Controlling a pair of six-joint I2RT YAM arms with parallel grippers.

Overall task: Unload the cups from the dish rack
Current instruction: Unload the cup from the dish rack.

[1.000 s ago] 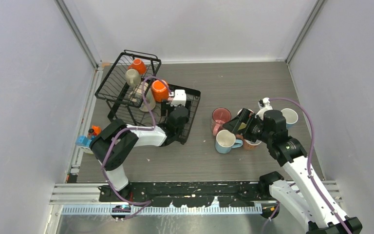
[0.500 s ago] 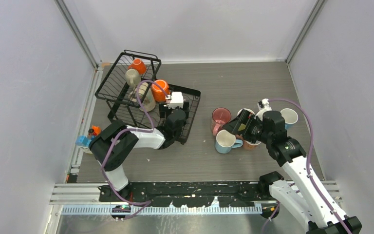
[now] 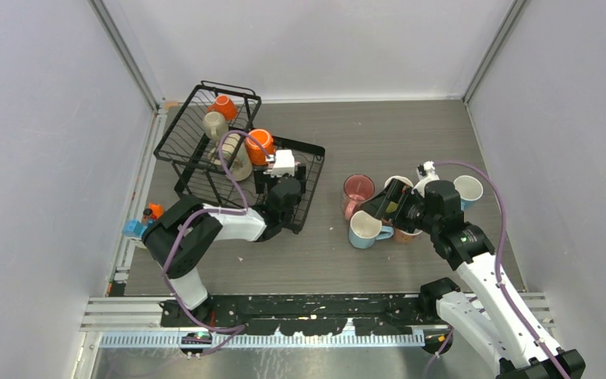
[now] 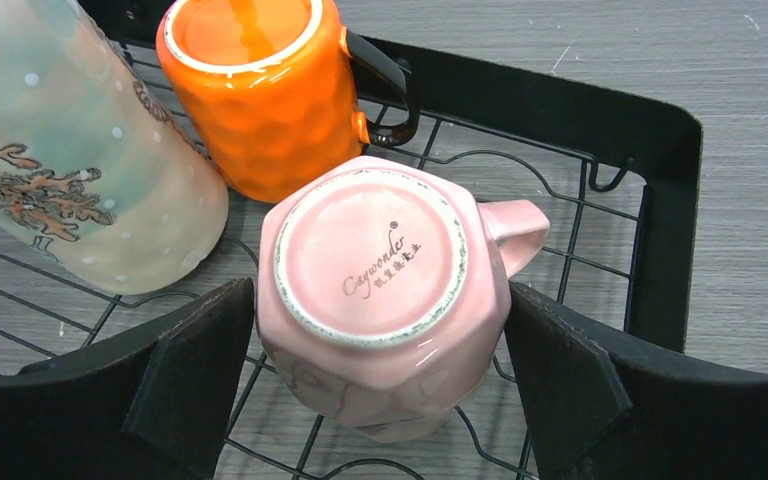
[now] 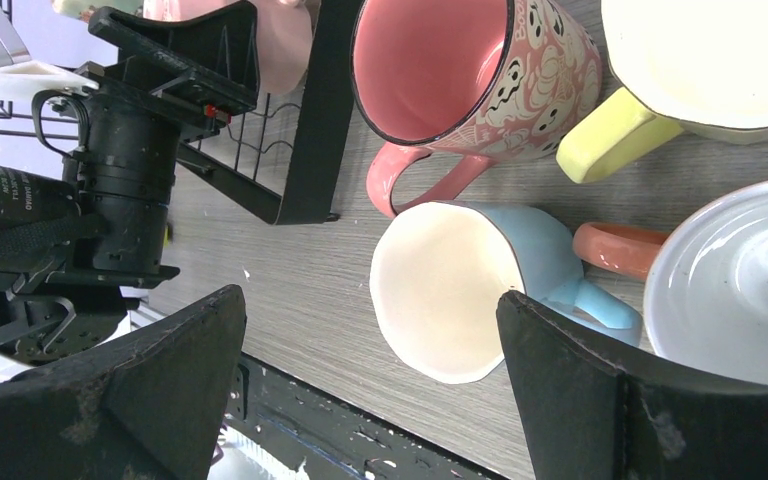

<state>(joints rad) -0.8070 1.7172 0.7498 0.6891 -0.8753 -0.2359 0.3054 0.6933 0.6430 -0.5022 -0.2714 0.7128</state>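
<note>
Glossy ceramic cups (image 4: 370,260), wire dish rack (image 4: 663,200)

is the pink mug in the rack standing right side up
No, the pink mug sits upside down on the dish rack, with its printed base facing up toward the camera.

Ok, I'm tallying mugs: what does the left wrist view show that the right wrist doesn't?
Left wrist only: an orange mug and the stamped base of the upside-down pink mug. Right wrist only: a patterned pink mug, a light blue mug and a yellow-handled mug on the table. Both: that upside-down mug and the black dish rack.
</note>
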